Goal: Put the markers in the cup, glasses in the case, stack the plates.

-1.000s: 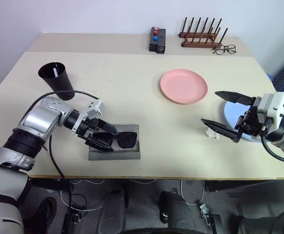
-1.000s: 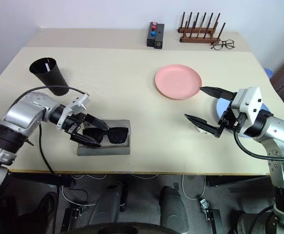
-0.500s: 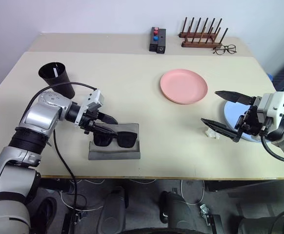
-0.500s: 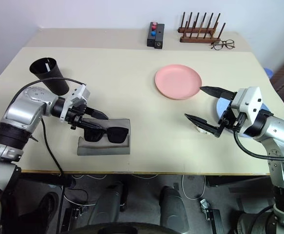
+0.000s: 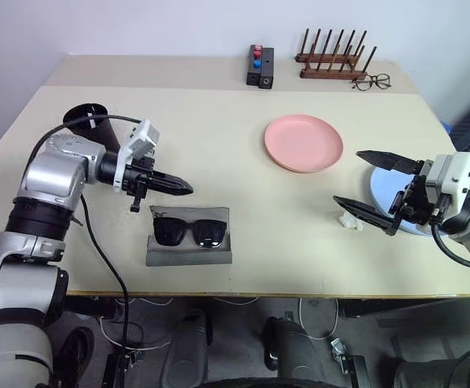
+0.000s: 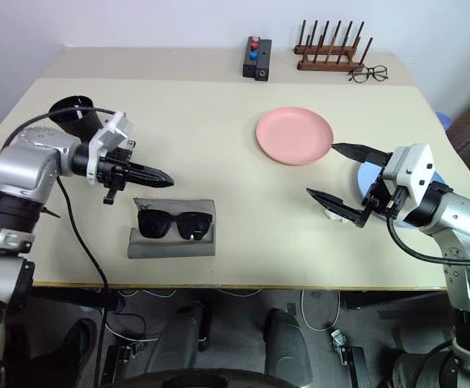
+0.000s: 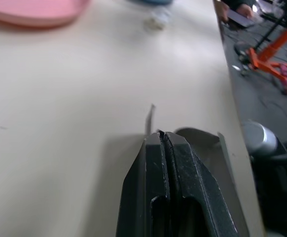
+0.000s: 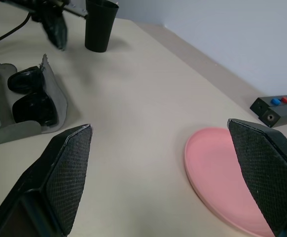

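1. We count one pair of glasses point(image 5: 190, 233) lying in one open grey case point(image 5: 189, 252).
2. Left gripper point(image 5: 184, 189) is pressed closed and empty above it; right gripper point(image 5: 362, 184) is spread wide, empty.
3. Two plates: blue point(image 5: 384, 191), pink point(image 5: 304, 143).
4. One cup point(image 5: 80, 119).

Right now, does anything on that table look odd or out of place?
Slightly. The sunglasses lie on the grey case, whose flap is open. A small white scrap sits by the blue plate. Nothing looks spilled or broken.
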